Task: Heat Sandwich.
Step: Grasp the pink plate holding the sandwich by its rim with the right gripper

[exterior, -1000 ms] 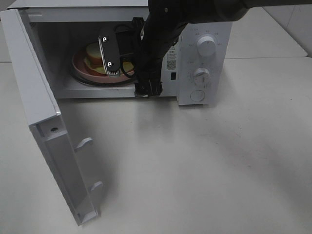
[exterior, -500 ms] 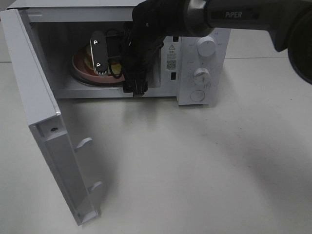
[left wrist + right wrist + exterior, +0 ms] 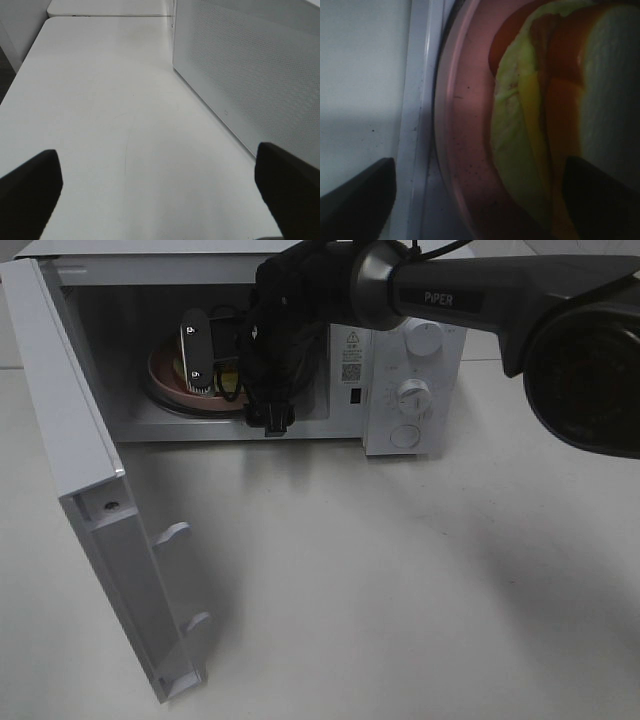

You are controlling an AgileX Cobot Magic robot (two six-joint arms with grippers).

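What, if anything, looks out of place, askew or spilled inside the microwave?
Nothing looks spilled. The sandwich on the pink plate seems askew: its layers lie fanned apart, exposing yellow-green filling.

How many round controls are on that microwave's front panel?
3, in one column on the panel: top knob just below the arm, middle knob, round button lowest. The arm may hide more.

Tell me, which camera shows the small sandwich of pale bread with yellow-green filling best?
The right wrist view: the sandwich fills it, layers clear, on the round pink plate. The high view hides most of it behind the black right arm; the left wrist view shows none of it.
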